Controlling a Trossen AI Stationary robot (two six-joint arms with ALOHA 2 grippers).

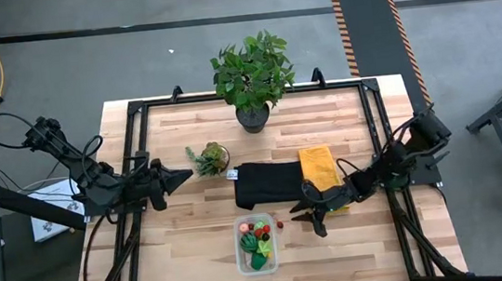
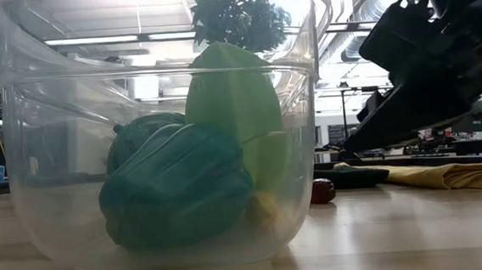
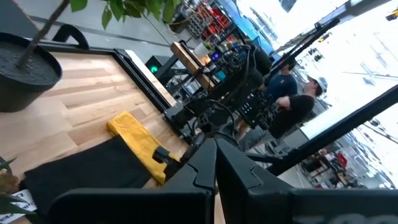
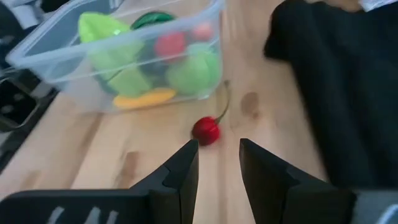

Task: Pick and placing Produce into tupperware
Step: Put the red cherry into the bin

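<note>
The right gripper [image 4: 217,163] hovered low over the table [image 1: 337,248] with its fingers parted and nothing between them. A red cherry [image 4: 206,130] lay just ahead of the fingertips, and the tub [image 4: 56,59] stood just beyond it, holding the other produce [image 4: 194,70]. A black cloth [image 4: 336,81] lay beside the gripper. The left gripper [image 1: 183,177] waited shut and empty, well apart.

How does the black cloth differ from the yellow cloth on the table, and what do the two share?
Colour: the black cloth is dark, the yellow cloth bright.
Size: the black cloth covers more of the table than the yellow cloth.
Pose: the black cloth stretches across the table, while the yellow cloth runs front to back at its right end.
Both lie flat, side by side.
</note>
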